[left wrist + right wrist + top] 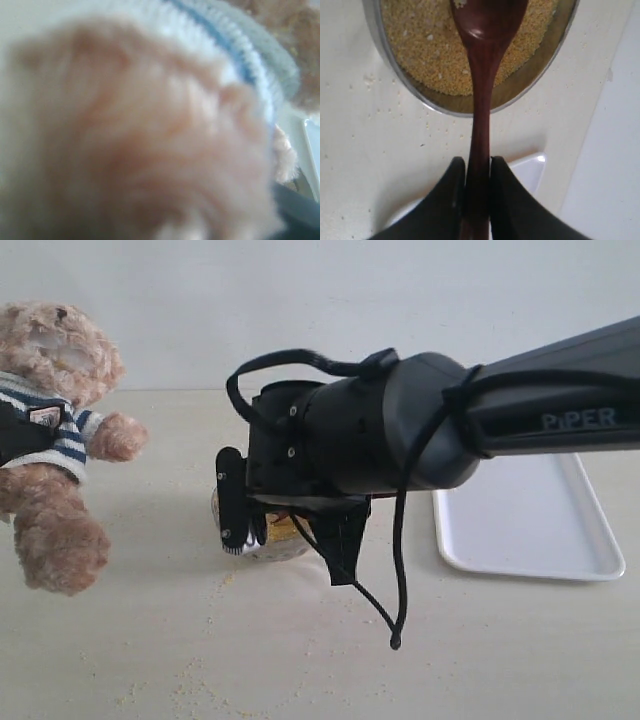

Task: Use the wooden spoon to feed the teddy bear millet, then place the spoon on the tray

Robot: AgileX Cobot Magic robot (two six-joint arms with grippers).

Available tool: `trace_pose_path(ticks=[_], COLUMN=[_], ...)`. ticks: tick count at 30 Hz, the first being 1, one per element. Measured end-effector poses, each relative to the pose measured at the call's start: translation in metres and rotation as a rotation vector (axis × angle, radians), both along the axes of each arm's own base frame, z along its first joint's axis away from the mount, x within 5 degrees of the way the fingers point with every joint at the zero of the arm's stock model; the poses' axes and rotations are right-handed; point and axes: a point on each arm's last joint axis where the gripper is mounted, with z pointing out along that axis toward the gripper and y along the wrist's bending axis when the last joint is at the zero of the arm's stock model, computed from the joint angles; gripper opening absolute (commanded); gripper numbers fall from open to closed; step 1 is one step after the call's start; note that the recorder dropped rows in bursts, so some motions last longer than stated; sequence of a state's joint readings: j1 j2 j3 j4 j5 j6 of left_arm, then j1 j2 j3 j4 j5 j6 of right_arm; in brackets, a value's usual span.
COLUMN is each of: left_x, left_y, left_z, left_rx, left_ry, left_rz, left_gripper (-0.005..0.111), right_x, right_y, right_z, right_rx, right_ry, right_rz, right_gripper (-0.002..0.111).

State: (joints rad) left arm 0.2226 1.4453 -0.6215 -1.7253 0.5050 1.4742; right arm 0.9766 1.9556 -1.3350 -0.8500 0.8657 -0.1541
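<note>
R pincer (pixel 477 167) is clamped on the spoon (pixel 482 100), both fingers pressed to the handle near its end; the handle runs straight out over the bowl (pixel 395 75) rim, w/ the spoon head above the millet (pixel 430 45). Can't tell if it touches the grains. In the exterior view the R arm covers most of the bowl. Bear (pixel 50 440) is at the far left, leaning, apart from the bowl, arm stretched toward it. Tray (pixel 530 520) lies flat on the table (pixel 150 640) at right, behind the arm. Loose grains (pixel 190 695) dot the table up front. L pincer is holding the bear: left wrist view is all blurred bear (pixel 150 150) fur and sweater.
</note>
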Motion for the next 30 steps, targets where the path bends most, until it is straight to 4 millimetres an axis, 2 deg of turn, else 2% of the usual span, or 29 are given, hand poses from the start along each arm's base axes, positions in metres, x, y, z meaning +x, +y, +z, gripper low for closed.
trace_pose_path(ticks=[6,15,18,22,27,30], left_x=[0.000,0.000,0.000,-0.010,-0.026,-0.030], left_y=[0.000,0.000,0.000,-0.008,-0.019,-0.024], left_z=[0.000,0.000,0.000,-0.009,-0.022,-0.022], left_rx=[0.002,0.002,0.000,-0.061,-0.217,-0.302], left_ry=[-0.001,-0.001,-0.002,0.022,0.105,0.136], left_rz=[-0.001,-0.001,-0.004,-0.053,-0.055,-0.073], left_gripper=[0.005,0.005,0.005,0.005,0.005,0.005], right_x=[-0.001,-0.001,0.002,-0.010,-0.016,-0.014], right_y=[-0.008,-0.019,-0.036,-0.049,-0.049,-0.042], right_z=[0.022,0.024,0.044,0.070,0.080,0.096], right_rx=[0.125,0.247,0.282,0.290,0.316,0.384], right_ry=[0.038,0.212,0.213,0.240,0.307,0.315], right_rz=[-0.045,-0.160,-0.214,-0.228,-0.247,-0.237], right_gripper=[0.000,0.000,0.000,0.000,0.000,0.000])
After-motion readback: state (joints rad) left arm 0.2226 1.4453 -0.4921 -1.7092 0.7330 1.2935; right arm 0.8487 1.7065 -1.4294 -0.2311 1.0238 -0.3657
